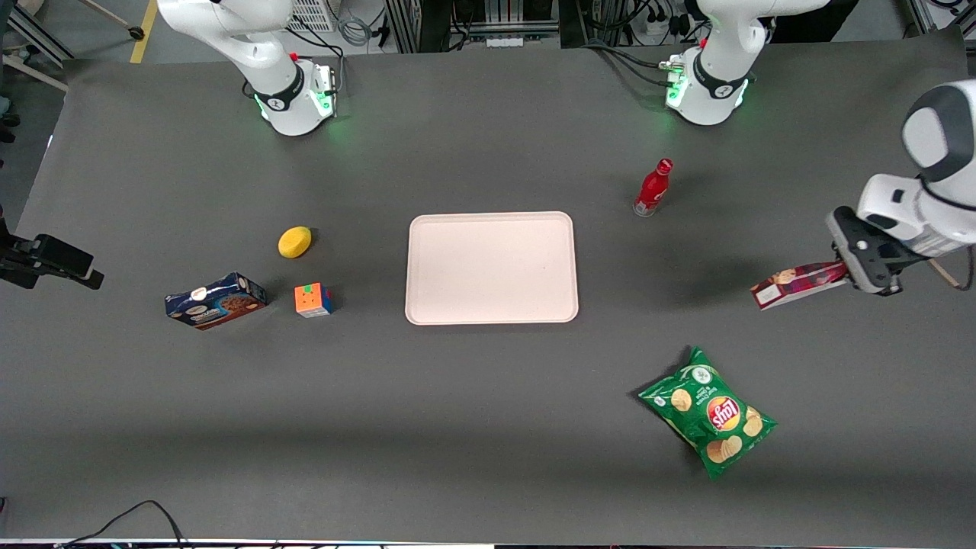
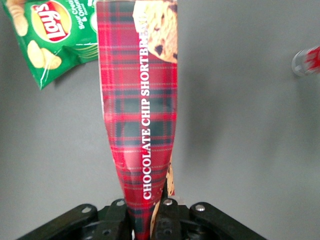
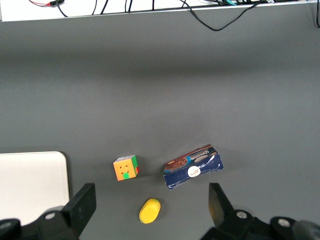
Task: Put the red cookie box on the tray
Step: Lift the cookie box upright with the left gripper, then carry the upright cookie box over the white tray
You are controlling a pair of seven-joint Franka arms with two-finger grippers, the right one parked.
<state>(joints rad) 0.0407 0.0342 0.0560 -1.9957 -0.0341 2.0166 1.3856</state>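
Red-and-dark tartan with white lettering is shown on the red cookie box point(image 2: 142, 115); the tray point(image 1: 492, 267) is pale pink, the worktop point(image 1: 488, 427) dark grey.

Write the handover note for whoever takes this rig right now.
Gripper: shut on the red cookie box, holding it by one end, at the working arm's end of the table.
Box: appears lifted, white end pointing toward the tray; the chips bag lies nearer the front camera.
Tray: mid-table, nothing on it.
Done: the grasp.
Left: carry the box to the tray, set it down, release.
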